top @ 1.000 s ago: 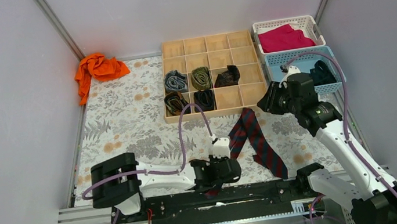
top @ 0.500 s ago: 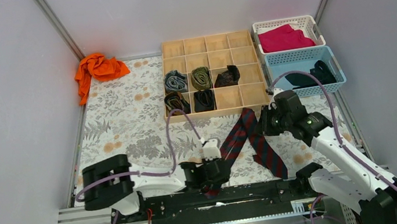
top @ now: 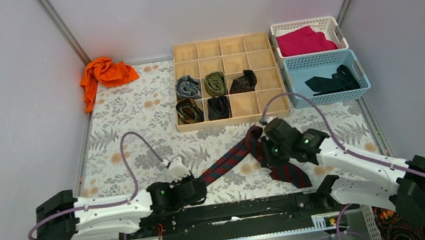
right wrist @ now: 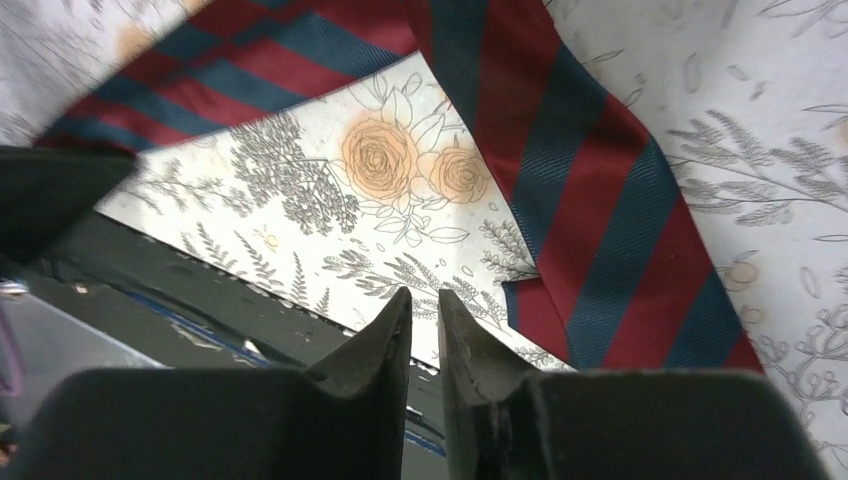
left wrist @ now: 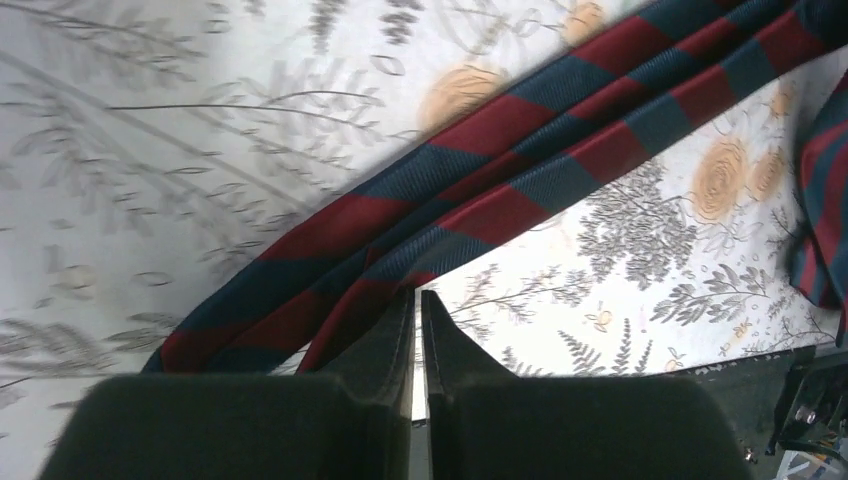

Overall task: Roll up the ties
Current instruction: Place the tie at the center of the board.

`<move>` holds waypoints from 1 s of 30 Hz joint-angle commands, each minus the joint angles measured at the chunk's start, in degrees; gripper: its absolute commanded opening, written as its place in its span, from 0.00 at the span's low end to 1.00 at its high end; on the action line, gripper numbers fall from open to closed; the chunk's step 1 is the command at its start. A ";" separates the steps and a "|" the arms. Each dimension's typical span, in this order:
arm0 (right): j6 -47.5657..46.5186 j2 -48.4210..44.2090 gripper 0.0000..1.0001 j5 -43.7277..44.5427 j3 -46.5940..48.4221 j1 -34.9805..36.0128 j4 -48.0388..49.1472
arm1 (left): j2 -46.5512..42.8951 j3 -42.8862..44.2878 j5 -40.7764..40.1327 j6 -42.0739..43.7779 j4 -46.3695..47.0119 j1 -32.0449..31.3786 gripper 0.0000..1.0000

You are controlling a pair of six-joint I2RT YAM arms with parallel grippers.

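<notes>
Left gripper [left wrist: 417,292] jaws clamped on one end of the striped tie [top: 227,160], right gripper [right wrist: 425,295] jaws together on nothing, just beside its wide part, tie bent in a V near the tabletop's [top: 135,124] near edge, right of centre

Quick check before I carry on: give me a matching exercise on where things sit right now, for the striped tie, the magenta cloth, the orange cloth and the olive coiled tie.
Things:
1. striped tie
2. magenta cloth
3. orange cloth
4. olive coiled tie

Places:
A. in the white basket
B. in a compartment of the wooden organizer
C. uncoiled on the floral mat, near the arms
D. bunched in the far-left corner

Pairs: 1-C, 2-A, 3-D, 4-B
</notes>
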 commanded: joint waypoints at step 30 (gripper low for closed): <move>7.86 14.55 0.51 27.98 5.03 11.42 -13.33 | 15.28 18.71 -8.69 12.38 -1.23 -6.39 0.08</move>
